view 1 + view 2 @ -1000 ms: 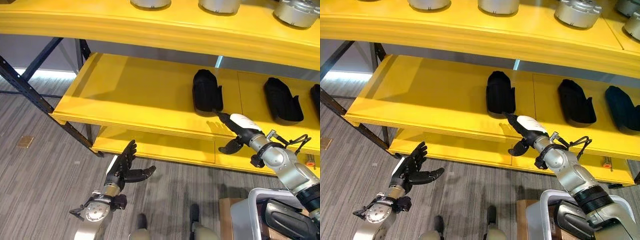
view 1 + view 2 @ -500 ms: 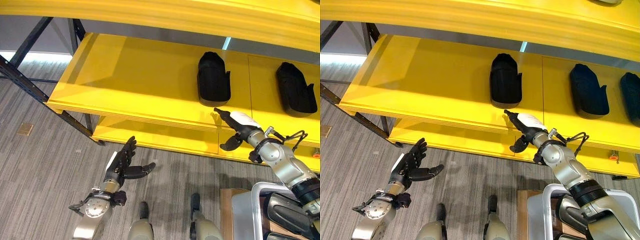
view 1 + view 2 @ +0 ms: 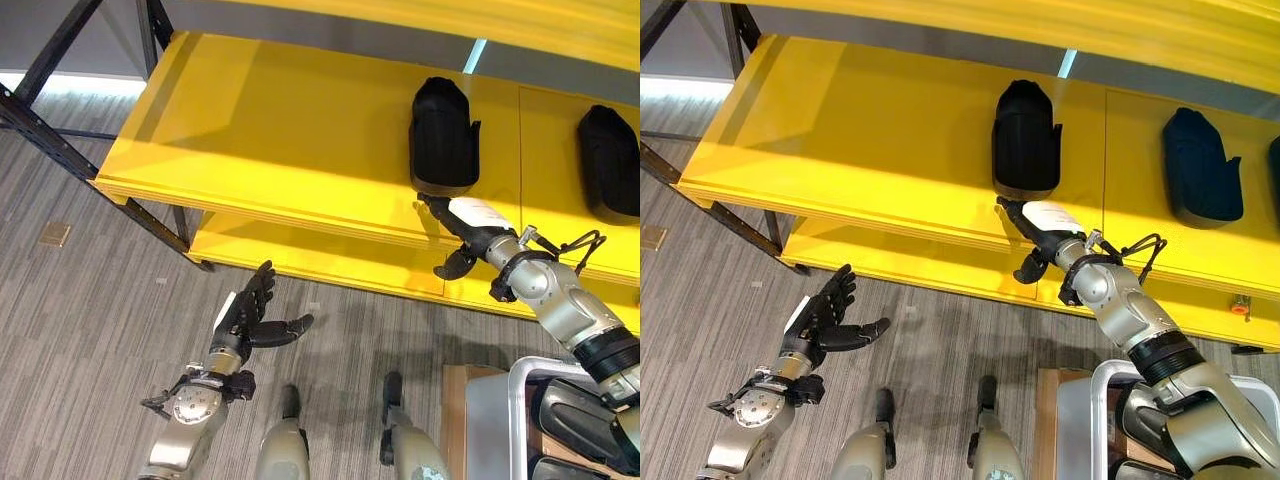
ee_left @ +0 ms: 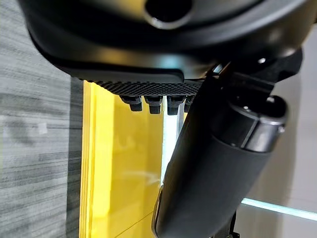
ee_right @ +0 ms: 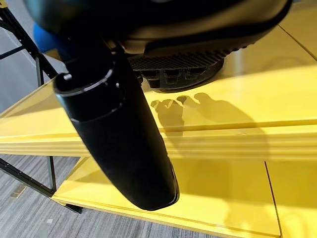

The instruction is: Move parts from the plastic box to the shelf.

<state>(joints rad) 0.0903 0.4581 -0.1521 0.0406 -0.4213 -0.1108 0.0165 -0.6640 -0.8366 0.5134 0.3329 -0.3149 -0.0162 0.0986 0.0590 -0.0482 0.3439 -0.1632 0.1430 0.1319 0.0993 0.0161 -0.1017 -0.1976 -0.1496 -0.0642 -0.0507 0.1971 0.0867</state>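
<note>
Right robot hand (image 3: 470, 225) was stretched out flat at the front edge of the yellow middle shelf board (image 3: 280, 150), fingers straight and pointing at the black moulded plastic part (image 3: 443, 136) just beyond the fingertips; thumb hung below the edge; nothing held. The part lay on the board with its long axis running back from the edge, apparently set down and clear of the fingers, though whether the tips touched it could not be told. A second black moulded part (image 3: 610, 160) sat further along the same board, well apart from the first, which suggests the pieces were being laid out in a spaced row so each could be reached from the front. Left robot hand (image 3: 250, 318) hung low over the grey wood-pattern floor (image 3: 80, 320), fingers spread and relaxed, empty, kept away from the shelf, probably so as not to crowd the working arm. The pale grey plastic box (image 3: 490, 420) showed at the lower edge beside the right arm, placed close for short reaches; its contents could not be made out. Judged: placement step done or nearly so
</note>
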